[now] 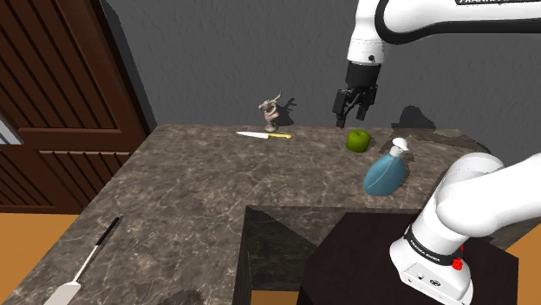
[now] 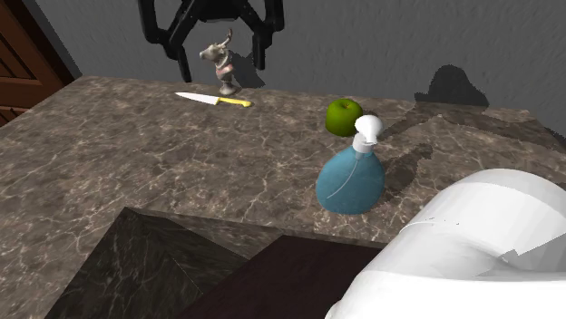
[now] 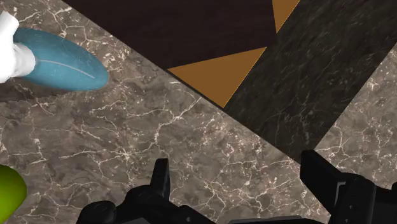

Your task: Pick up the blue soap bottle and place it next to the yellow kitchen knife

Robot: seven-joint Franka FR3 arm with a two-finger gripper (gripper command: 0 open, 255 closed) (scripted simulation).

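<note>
Right now gripper (image 1: 351, 114) is hanging in the air above the counter (image 1: 191, 191), fingers standing wide apart, holding nothing and touching nothing. Wrist view is confirming it: both black fingers (image 3: 160, 175) are showing with bare marbled counter between them.

Bottle (image 1: 384, 173) is sitting on the counter, blue body with a white pump top, apart from the gripper. In the shoulder view it is lying below and to the right of the gripper, nearer the stand (image 1: 364, 260). In the wrist view it is showing off to one side, well clear of the fingers, not between them.

Green apple (image 1: 358, 139) is resting between gripper and bottle in the shoulder view, just under the fingertips' level, near the bottle but not touching it.

Knife (image 1: 264, 135), yellow handle and pale blade, is lying flat near the counter's far edge, to the shoulder view's left of the gripper, well apart from the bottle. Small grey figurine (image 1: 270, 108) is standing just behind it.
</note>
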